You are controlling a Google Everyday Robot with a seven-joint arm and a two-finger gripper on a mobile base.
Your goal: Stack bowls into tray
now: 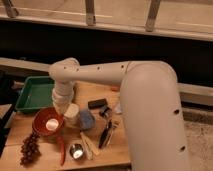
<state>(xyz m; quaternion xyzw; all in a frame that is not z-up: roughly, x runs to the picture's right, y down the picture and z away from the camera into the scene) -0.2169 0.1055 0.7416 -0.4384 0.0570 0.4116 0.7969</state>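
The red-orange bowl (47, 123) with a pale spot inside is at the left of the wooden table, just in front of the green tray (34, 93). My gripper (61, 113) hangs below the white wrist at the bowl's right rim and is shut on that rim. The wrist hides most of the fingers. The purple bowl is hidden; the red-orange bowl covers the spot where it would show. The tray stands at the table's back left corner, apart from the bowl.
A white cup (72, 114) and a blue object (86, 119) stand just right of the bowl. A metal cup (76, 150), grapes (30, 147), a red chili (61, 150), utensils (106, 132) and a black item (97, 103) lie around. My big white arm fills the right side.
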